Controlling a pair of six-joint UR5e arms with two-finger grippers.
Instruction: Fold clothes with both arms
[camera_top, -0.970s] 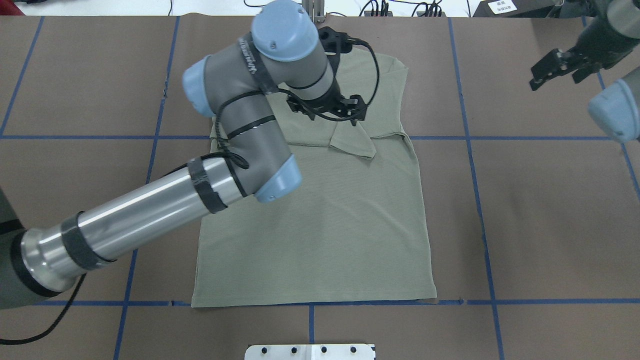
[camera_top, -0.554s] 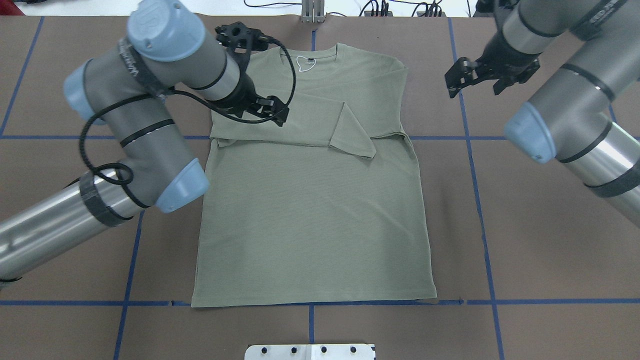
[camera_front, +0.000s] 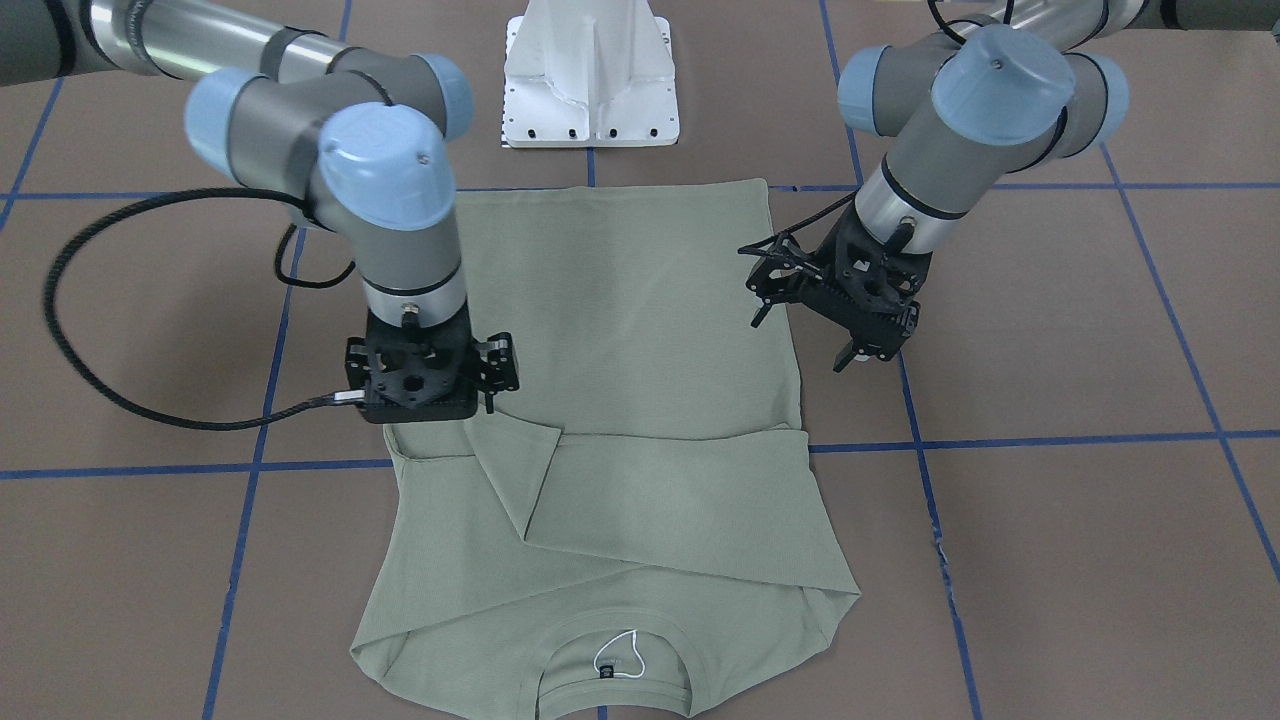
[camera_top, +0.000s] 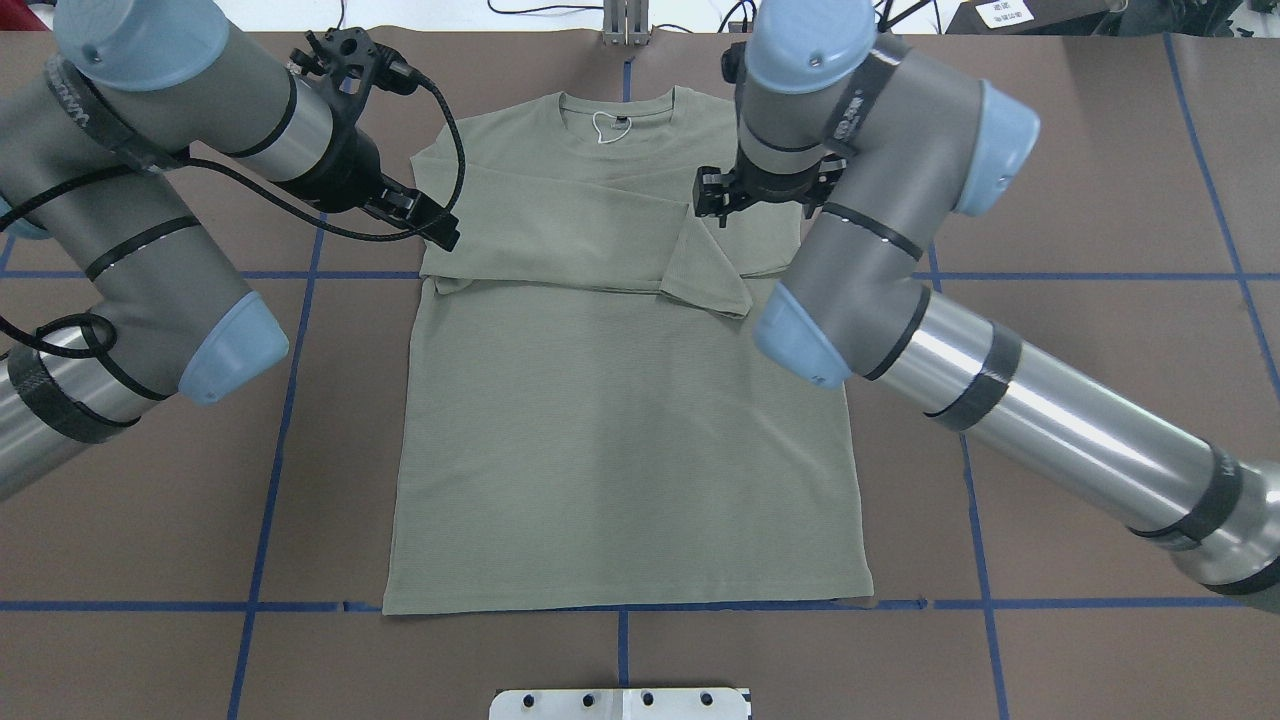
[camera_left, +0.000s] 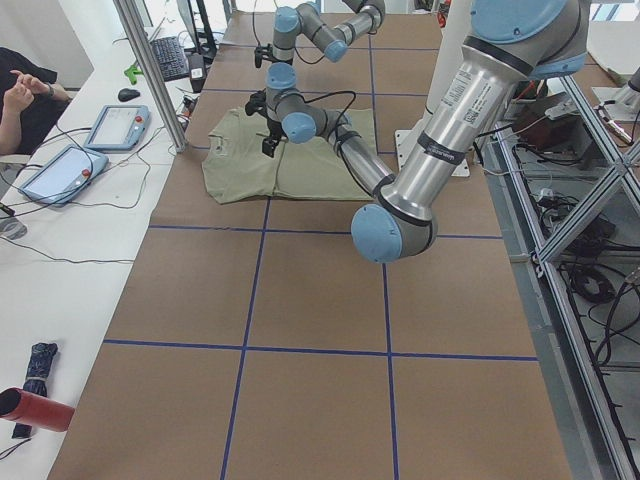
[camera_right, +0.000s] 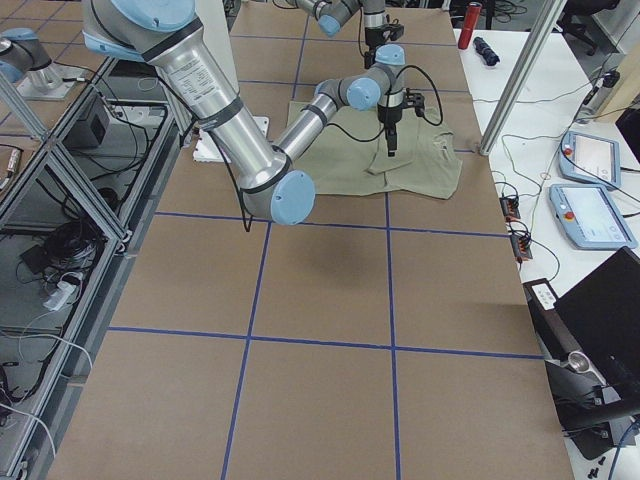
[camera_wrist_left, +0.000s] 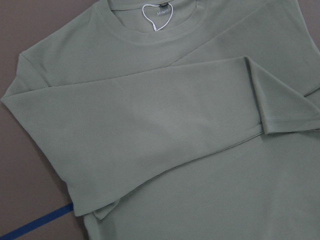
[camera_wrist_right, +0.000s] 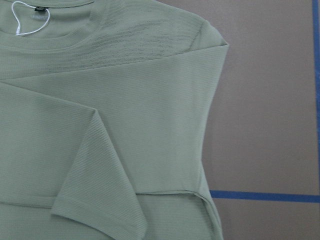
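Sage shirt (camera_top: 620, 440) flat on table (camera_top: 1099, 299), collar far. Sleeves (camera_top: 570, 240) already crossed over chest; body folds not yet done. Left gripper (camera_top: 425, 220) at left shoulder edge, right gripper (camera_front: 428, 385) over right sleeve fold. Both spread, holding nothing.

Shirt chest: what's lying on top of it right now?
Both sleeves lie folded across the shirt below the neck tag. The chest fabric beneath them is covered, so any print there can't be seen.

Bright, even light from above. Faint, soft shadows lie on the table (camera_top: 1100, 300) beside the shirt (camera_top: 620, 450). Glare streaks the right arm (camera_top: 1040, 415) beside it. Wrist views sharp, knit crisp.
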